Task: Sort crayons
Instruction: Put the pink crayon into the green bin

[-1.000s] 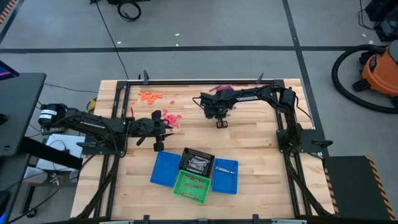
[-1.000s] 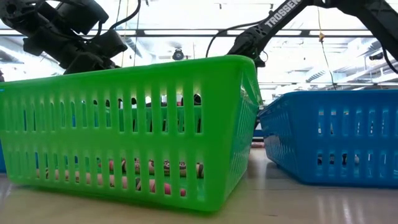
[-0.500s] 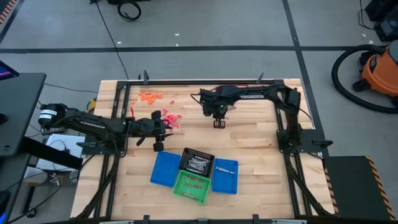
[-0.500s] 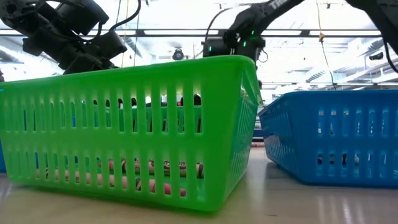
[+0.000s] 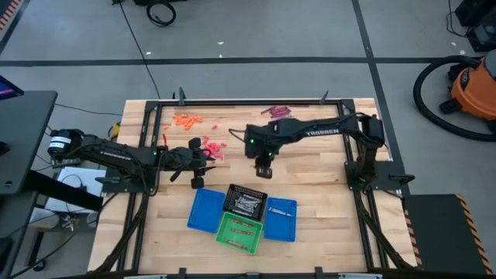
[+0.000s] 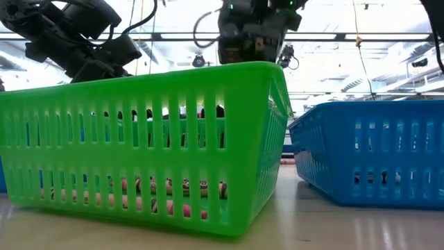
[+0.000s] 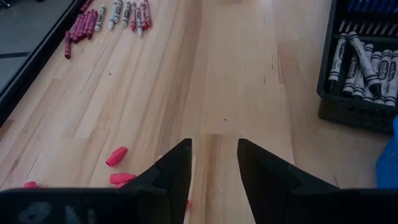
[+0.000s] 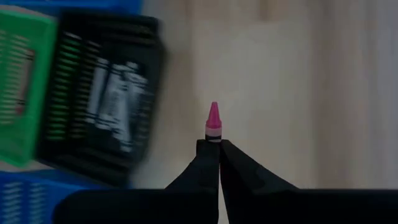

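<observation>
- While the right gripper (image 8: 217,144) is hanging over the middle of the bench (image 5: 318,182), short of the baskets, its jaws are pinching together on a pink crayon (image 8: 213,121), whose pointed tip is sticking out past the fingertips.
- Waiting low over the bench's left side, the left gripper (image 7: 213,155) is keeping its jaws apart with only bare wood showing in the gap; they are holding nothing.
- Loose pink crayon pieces (image 7: 116,157) are lying just beside the left gripper, an orange scatter (image 5: 186,120) is lying near the far left corner, and a row of maroon and grey crayons (image 7: 106,18) is resting by the far edge.
- Sitting at the near centre of the bench, four baskets are touching in a cluster: the black basket (image 5: 246,201) is holding grey crayons (image 7: 364,59) with pale wrappers.
- Next to it, the green basket (image 6: 139,139) is carrying reddish crayons (image 6: 166,187) along its bottom.
- Flanking them, the right blue basket (image 5: 280,218) is showing a few pale sticks, and whether the left blue basket (image 5: 204,211) is containing anything I cannot tell.
</observation>
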Motion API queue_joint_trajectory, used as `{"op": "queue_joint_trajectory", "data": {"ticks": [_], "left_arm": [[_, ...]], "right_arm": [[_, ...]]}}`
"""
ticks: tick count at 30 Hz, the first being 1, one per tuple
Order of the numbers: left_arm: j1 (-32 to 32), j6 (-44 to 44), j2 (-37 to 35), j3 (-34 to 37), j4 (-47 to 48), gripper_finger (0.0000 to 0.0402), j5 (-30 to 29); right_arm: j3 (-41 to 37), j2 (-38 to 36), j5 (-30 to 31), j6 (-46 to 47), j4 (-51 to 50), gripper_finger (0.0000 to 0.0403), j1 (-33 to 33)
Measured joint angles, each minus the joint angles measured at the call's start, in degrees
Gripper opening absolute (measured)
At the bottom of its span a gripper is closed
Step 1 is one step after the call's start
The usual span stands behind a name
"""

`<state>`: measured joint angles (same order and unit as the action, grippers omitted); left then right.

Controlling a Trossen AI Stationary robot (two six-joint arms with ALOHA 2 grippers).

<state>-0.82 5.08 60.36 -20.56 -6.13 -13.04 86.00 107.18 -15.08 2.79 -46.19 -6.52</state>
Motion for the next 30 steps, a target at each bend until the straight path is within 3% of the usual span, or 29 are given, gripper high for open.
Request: {"op": "queue_joint_trajectory", "data": {"ticks": [20,30], "left_arm": [[-0.05,-1.33,0.0,0.0,0.0,0.0141,0.0],[-0.02,-1.49,0.0,0.0,0.0,0.0141,0.0]], "right_arm": [[0.02,0.52,-1.19,16.71,20.61,0.0013,15.82],[-0.09,0.52,5.54,19.21,26.4,0.0013,21.29]]}}
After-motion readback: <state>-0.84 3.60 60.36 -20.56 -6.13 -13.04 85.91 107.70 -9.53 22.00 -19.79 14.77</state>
